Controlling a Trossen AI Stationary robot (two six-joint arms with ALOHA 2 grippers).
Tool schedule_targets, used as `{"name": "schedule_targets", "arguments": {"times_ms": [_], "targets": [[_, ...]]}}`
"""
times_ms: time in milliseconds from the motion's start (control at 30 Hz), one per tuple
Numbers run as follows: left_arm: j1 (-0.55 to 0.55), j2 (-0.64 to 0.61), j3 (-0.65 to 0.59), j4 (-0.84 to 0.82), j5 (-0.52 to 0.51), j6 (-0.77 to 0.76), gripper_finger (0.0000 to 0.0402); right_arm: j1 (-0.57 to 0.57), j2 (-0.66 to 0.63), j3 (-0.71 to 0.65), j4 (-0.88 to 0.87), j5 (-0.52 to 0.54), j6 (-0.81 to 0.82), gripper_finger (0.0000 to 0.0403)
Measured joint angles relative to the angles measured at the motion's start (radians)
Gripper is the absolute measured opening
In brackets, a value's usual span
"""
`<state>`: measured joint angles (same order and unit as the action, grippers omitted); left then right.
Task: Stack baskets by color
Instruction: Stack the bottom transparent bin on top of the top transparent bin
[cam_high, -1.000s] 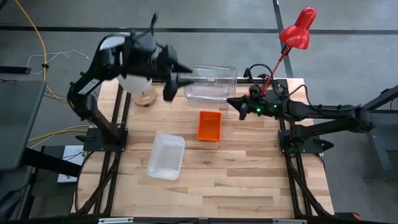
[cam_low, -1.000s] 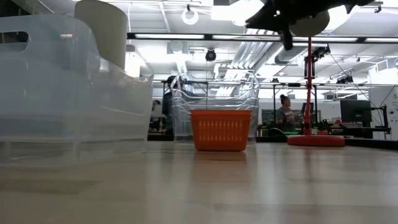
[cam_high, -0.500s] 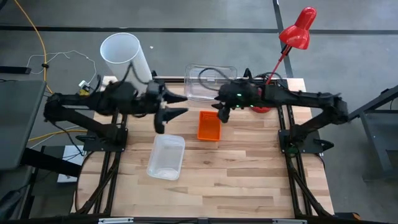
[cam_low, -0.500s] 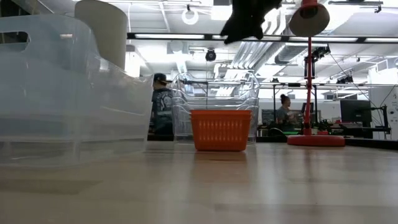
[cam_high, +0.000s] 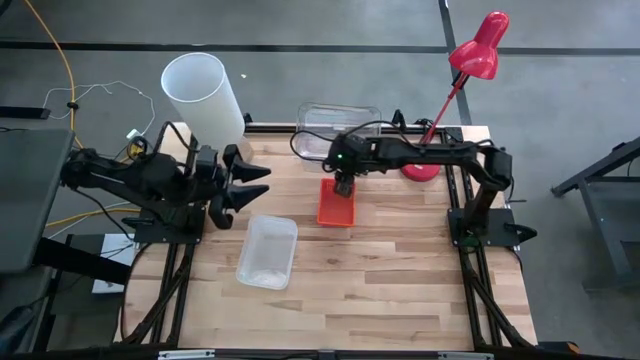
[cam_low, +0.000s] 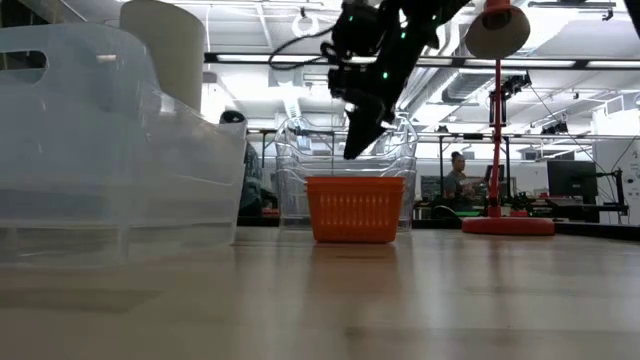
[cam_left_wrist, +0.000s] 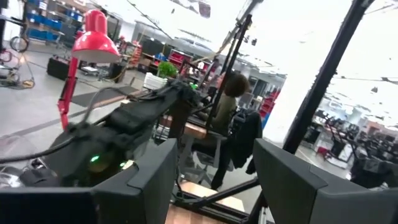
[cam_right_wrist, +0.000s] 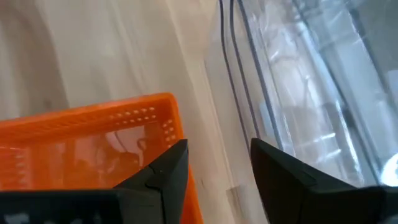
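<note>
STEP: orange basket (cam_high: 337, 202) at worktop (cam_high: 400, 290) centre being approached | RIGHT: right gripper (cam_high: 345, 185) poised over its 12 o'clock rim, jaws parted, nothing held | LEFT: left gripper (cam_high: 240, 185) spread, idle at 9 o'clock | NEXT: rim to be straddled and clamped; clear bins (cam_high: 338, 132) at 12 o'clock, clear bin (cam_high: 268, 251) at 7 o'clock.

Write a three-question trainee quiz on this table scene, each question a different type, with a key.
1. True or false: the orange basket sits inside the clear bin at the table's far edge.
2. Which gripper hangs over the orange basket's far end? A) left gripper B) right gripper C) neither
3. Fill in: the clear bin nearest the table's front lies on the ____ arm's side of the orange basket.

Key
1. False: it stands on the bare table, nearer than that bin.
2. B: the right gripper, fingers apart, nothing held; the left gripper waits open at the left edge.
3. left
</note>
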<state>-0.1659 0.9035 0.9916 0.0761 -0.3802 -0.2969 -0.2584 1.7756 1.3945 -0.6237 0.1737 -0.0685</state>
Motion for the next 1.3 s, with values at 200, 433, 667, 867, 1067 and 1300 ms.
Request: {"name": "schedule_targets", "arguments": {"times_ms": [200,433,667,867,1067,1300], "targets": [[-0.023,-0.006,0.000,-0.001,-0.002,0.012,0.0202,-0.022,0.025,0.000,0.037,0.027,0.000,0.0161],[-0.032,-0.007,0.000,-0.002,-0.002,0.012,0.0202,-0.028,0.018,0.000,0.082,0.033,-0.017,0.0159],[-0.032,-0.007,0.000,-0.004,-0.002,0.012,0.0202,-0.039,0.014,0.000,0.104,0.060,-0.016,0.0130],[-0.032,-0.007,0.000,-0.004,0.002,0.012,0.0202,-0.042,0.012,0.000,0.135,0.062,-0.044,0.0113],[-0.032,-0.006,0.000,-0.004,0.002,0.012,0.0202,-0.076,0.018,-0.002,0.111,0.037,-0.043,0.0113],[-0.032,-0.006,0.000,-0.005,0.002,0.037,0.0202,-0.109,0.025,-0.002,0.069,-0.058,-0.036,0.0113]]}}
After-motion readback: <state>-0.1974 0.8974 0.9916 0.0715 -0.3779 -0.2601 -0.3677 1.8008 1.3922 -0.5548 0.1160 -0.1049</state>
